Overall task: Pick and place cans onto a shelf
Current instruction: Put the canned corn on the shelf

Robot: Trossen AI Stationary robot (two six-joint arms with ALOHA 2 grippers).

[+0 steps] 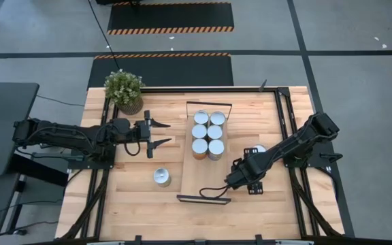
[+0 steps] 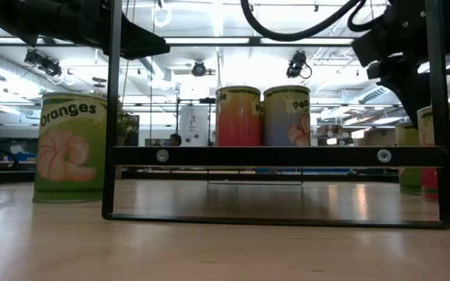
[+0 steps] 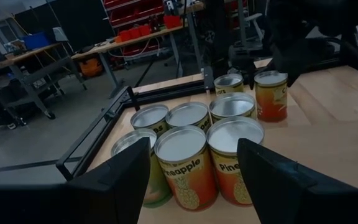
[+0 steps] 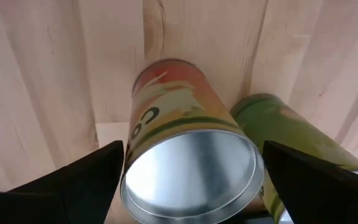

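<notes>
Silver-topped can (image 4: 188,171) between right claw (image 1: 239,178) fingers, wide | left claw (image 1: 160,134) wide, facing shelf (image 1: 197,173) cans (image 1: 207,133)

The cans (image 3: 188,155) just ahead of the left claw (image 3: 194,180) have bright, smooth metal tops with a brushed silver sheen and glossy printed paper labels on their sides. Directly under the right claw (image 4: 188,180), one can (image 4: 188,162) shows a shiny metal end with a pressed rim. Both claws' fingers (image 3: 117,180) look like matt black plastic. The worktop (image 1: 135,204) is pale, smooth wood with visible grain; the shelf (image 1: 192,178) is the same light wood, its end rails (image 2: 280,156) thin black-coated metal.
</notes>
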